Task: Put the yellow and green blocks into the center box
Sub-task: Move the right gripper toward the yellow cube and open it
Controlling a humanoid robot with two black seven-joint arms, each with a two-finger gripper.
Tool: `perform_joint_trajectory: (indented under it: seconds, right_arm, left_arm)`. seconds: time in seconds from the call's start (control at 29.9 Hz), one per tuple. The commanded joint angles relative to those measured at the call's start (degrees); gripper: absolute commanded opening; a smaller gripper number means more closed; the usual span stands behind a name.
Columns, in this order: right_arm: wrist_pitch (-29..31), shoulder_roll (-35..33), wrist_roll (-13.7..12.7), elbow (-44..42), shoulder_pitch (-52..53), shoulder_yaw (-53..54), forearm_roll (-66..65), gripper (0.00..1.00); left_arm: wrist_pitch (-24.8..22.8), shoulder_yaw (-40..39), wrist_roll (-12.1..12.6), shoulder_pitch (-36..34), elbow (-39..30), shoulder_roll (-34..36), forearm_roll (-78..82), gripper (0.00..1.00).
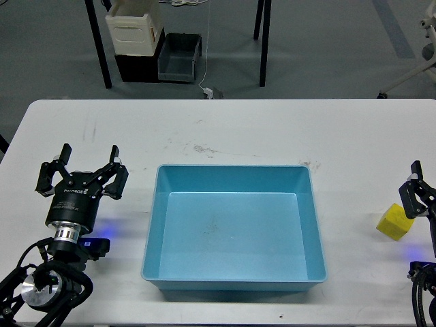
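Observation:
The light-blue center box (151, 225) sits empty in the middle of the white table. A yellow block (395, 221) rests on the table near the right edge, well outside the box. No green block shows in this view. My left gripper (89, 155) hovers left of the box, its two fingers spread wide and open with nothing between them. Only part of my right gripper (415, 194) shows at the right edge, just above and beside the yellow block; its other finger is cut off by the frame.
Bare white table (225, 126) stretches behind the box, with faint scuff marks. On the floor beyond stand a cream-white box (134, 27), a small grey bin (179, 58) and black table legs (99, 48).

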Motion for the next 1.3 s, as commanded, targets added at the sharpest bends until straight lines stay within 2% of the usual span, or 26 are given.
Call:
perform_joint_trajectory:
  seconds: [0.0,0.2,0.3,0.53,0.63,0.84,1.04,1.07,1.1,1.17,1.2,1.27]
  right_arm:
    - [-0.05,0.0,0.0,-0.45,0.0,0.04,-0.05,1.0]
    - [0.3,0.0,0.09,-0.97,0.79,0.04,-1.28,1.0]
    - [0.65,0.0,0.09,-1.85,1.93,1.96,-7.32,1.0]
    - [0.3,-13.52,0.09,-2.12,10.44,3.21,-34.29,1.0]
    - [-1.8,-19.15,0.0,-2.12,15.01,2.42,-47.29,1.0]
    - [-10.76,-28.12,0.0,-4.58,28.36,-11.27,-73.59,1.0]
    - [-11.21,-41.03,0.79,-9.75,42.69,-29.72,-88.79,1.0]
    - [-11.12,-43.14,2.27,-11.16,46.02,-33.93,-93.09,1.0]
    - [-11.12,-45.07,5.16,-12.74,49.19,-38.67,-97.57,1.0]
    - [-11.12,-48.16,13.76,-15.38,55.17,-48.34,-104.27,1.0]
    - [-11.12,-49.47,19.2,-16.61,58.85,-53.43,-106.64,1.0]
    - [-11.12,-51.24,28.43,-18.19,65.18,-62.58,-109.99,1.0]
  left_arm:
    - [0.47,-0.15,-0.06,0.07,0.09,-0.24,-0.17,1.0]
    - [0.47,0.02,-0.06,0.07,0.26,-0.07,-0.08,1.0]
    - [0.47,-0.15,-0.06,0.07,0.35,-0.24,-0.17,1.0]
    - [0.56,-0.15,-0.06,-0.01,0.53,-1.73,-0.17,1.0]
    - [0.56,-0.24,-0.06,-0.1,0.53,-2.09,-0.17,1.0]
    - [0.65,-0.24,-0.06,-0.1,0.53,-2.09,-0.17,1.0]
    - [0.65,-0.33,-0.06,-0.01,0.53,-2.09,-0.17,1.0]
    - [0.65,-0.33,-0.06,-0.01,0.53,-2.0,-0.17,1.0]
    - [0.65,-0.33,-0.06,-0.01,0.53,-2.09,-0.17,1.0]
    - [0.73,-0.24,-0.06,0.07,0.53,-2.09,-0.17,1.0]
    - [0.73,-0.24,-0.06,0.07,0.53,-2.09,-0.17,1.0]
    - [0.73,-0.24,-0.06,0.07,0.53,-2.17,-0.17,1.0]
